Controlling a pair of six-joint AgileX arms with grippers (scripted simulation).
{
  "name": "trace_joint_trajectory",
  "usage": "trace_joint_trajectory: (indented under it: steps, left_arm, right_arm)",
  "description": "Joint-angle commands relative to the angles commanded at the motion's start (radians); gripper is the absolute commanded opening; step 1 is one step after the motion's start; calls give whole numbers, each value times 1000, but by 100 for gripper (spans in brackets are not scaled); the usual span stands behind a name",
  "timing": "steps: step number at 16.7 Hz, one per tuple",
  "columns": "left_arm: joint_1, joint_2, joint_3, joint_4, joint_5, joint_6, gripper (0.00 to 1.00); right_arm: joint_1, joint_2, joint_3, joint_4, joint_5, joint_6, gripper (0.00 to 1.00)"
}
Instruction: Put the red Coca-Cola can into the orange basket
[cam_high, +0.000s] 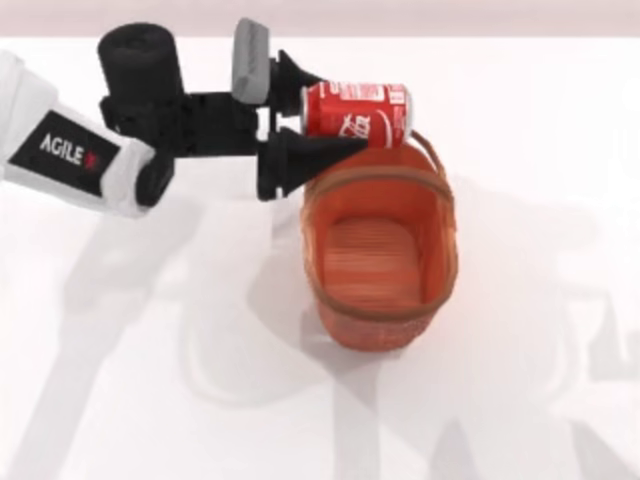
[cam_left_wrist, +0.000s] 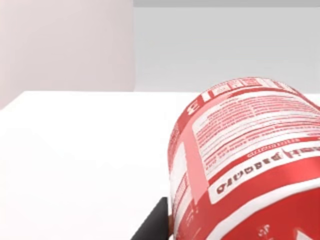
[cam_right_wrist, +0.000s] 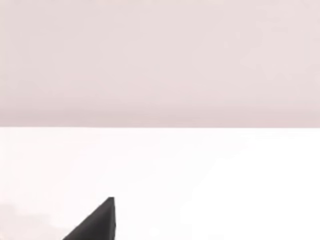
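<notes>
- Taking the orange basket (cam_high: 380, 255) as the landmark: the red Coca-Cola can (cam_high: 357, 114) lies on its side in the air just past the basket's far rim, over the spot where the arched brown handle (cam_high: 432, 160) meets it, so it is not yet over the ribbed floor.
- The left gripper (cam_high: 315, 110) reaches in from the basket's far-left side, its two black fingers pinching the can's end nearest the arm, one on each side of the body.
- Handling, as a judgement: a drink can is light, stiff along its length but thin-walled, and its printed skin is smooth. A hard squeeze could dent it and a loose one could let it slide. A hold on the round body looks sound.
- Being held near one end, the can may tip or roll when let go; the handle sits close to its path.
- The top view alone shows the can's place against the basket.
- The left wrist view fills with the can's label panel (cam_left_wrist: 250, 155) and a sliver of dark fingertip (cam_left_wrist: 152, 225), with no basket in sight.
- The right wrist view shows only bare table and a dark finger tip of the right gripper (cam_right_wrist: 95, 222); whether its fingers are spread I cannot tell. That arm is out of the top view, away from the basket.
</notes>
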Motion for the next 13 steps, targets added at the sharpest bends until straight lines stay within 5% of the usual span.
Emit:
trace_joint_trajectory:
  steps: [13]
  left_arm:
    - [0,0,0,0,0,0,98]
  right_arm:
    - [0,0,0,0,0,0,100]
